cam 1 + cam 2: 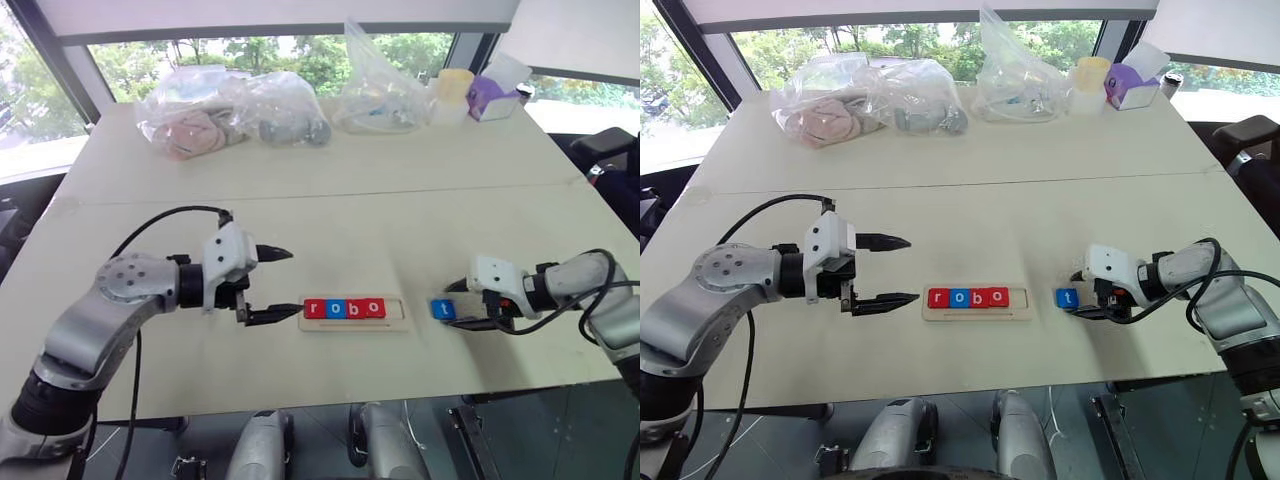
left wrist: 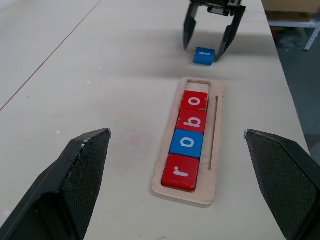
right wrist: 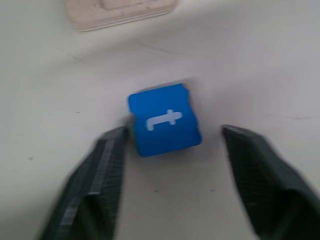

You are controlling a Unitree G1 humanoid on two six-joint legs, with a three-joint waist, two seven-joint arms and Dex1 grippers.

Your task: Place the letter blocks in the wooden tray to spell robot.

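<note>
Last step in hand: right gripper (image 3: 170, 150) jaws parted, straddling blue t block (image 3: 164, 119), one finger touching. Wooden tray (image 2: 216, 150) holds r-o-b-o (end slot free). Left gripper (image 1: 275, 285) released, beside tray. Next: clench, lift, seat.

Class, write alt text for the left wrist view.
A wooden tray holds four letter blocks spelling "robo". Beyond its empty end slot, the right gripper straddles a blue "t" block on the table.
</note>
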